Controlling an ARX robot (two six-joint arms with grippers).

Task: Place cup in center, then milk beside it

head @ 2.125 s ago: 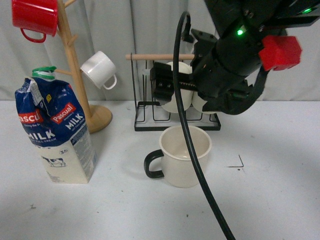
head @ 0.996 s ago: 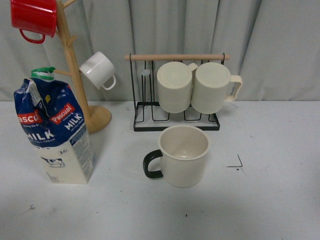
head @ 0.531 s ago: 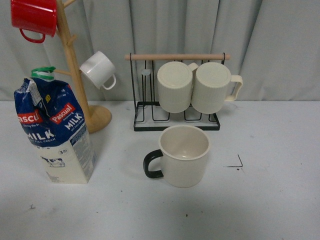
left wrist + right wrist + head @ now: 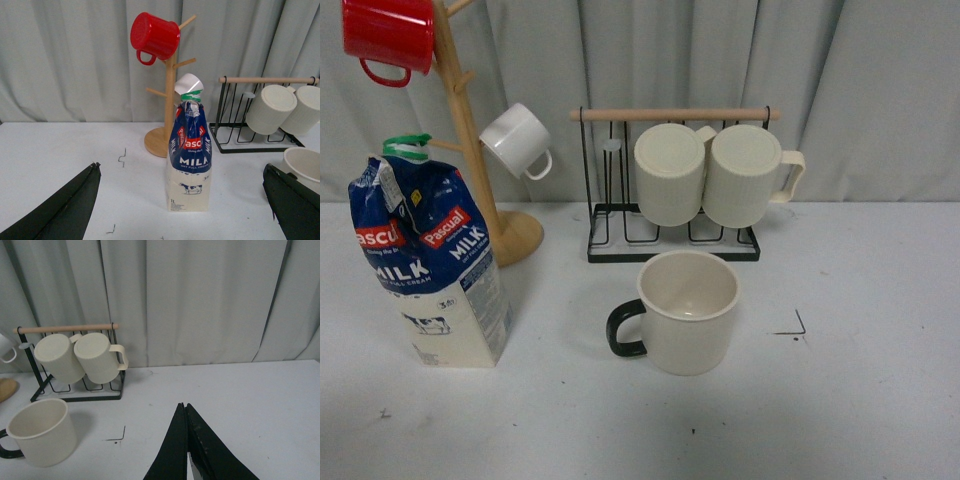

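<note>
The cup (image 4: 688, 312), wide and cream with a black loop handle pointing left, stands upright on the white table near its middle, in front of the wire rack; it also shows in the right wrist view (image 4: 41, 432). The milk (image 4: 428, 260), a blue and cream carton with a green cap, stands upright at the left. In the left wrist view the milk (image 4: 190, 160) stands between and beyond my wide-open left gripper (image 4: 182, 200). My right gripper (image 4: 183, 407) is shut and empty, over bare table to the right of the cup. Neither arm shows in the front view.
A black wire rack (image 4: 672, 240) with a wooden bar holds two ribbed cream mugs (image 4: 670, 172) behind the cup. A wooden mug tree (image 4: 470, 130) at the back left carries a red mug (image 4: 388, 35) and a small white cup (image 4: 518, 140). Grey curtain behind.
About two seconds ago my right arm filled the front view above the cup; it has withdrawn out of that view. The cup and milk have not moved.
</note>
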